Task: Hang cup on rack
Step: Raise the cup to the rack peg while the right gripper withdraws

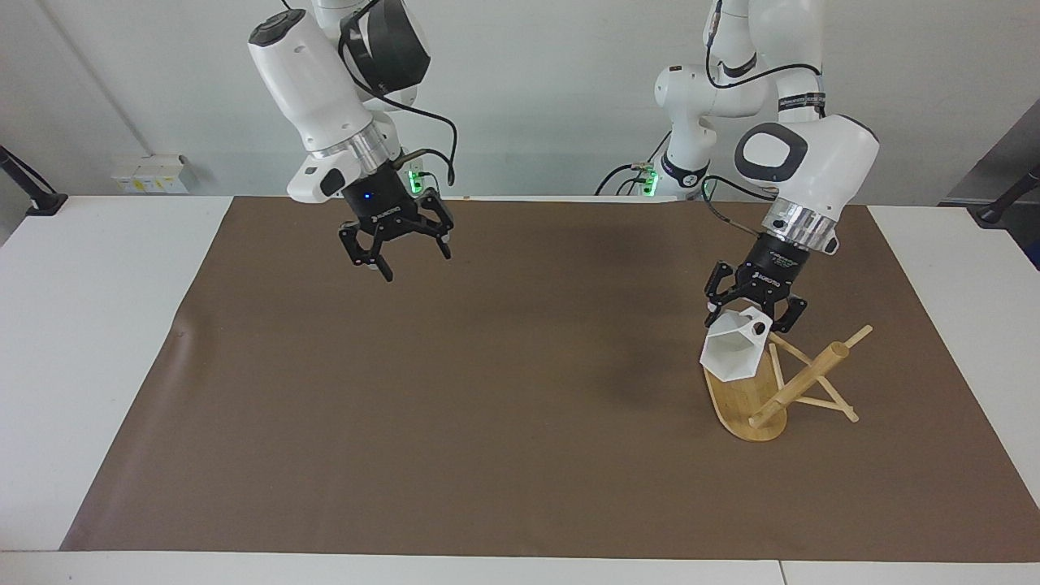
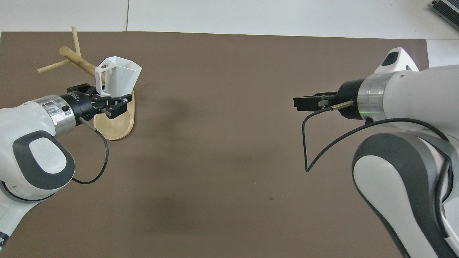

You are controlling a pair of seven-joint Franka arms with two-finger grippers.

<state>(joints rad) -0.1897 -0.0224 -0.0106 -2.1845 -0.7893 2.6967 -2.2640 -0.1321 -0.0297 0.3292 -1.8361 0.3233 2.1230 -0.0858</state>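
While the left hand (image 1: 754, 313) is clenched on the handle side of the white cup (image 1: 734, 349), it holds the cup in the air over the oval base of the wooden rack (image 1: 780, 382). The cup is tilted, with its mouth turned away from the robots, and its handle is close to the pegs; whether it touches a peg I cannot tell. The rack stands on the brown mat (image 1: 487, 390) near the left arm's end of the bench (image 1: 97, 325). The right hand (image 1: 398, 248) is released, fingers apart and holding nothing, and it hangs over the mat, well in from the edge nearest the robots, toward the right arm's end.
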